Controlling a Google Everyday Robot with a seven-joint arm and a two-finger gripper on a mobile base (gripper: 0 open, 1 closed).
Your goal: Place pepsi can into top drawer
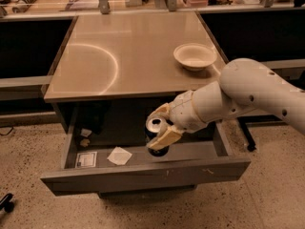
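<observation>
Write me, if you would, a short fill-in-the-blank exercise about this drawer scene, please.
1. The drawer stands ____.
2. The tool, in the drawer's opening, grips the can, whose top is ____.
3. The bowl on the table is ____.
4. The paper scrap lies in the drawer, on the picture's ____ side of the can.

Missing words: open; silver; empty; left.
</observation>
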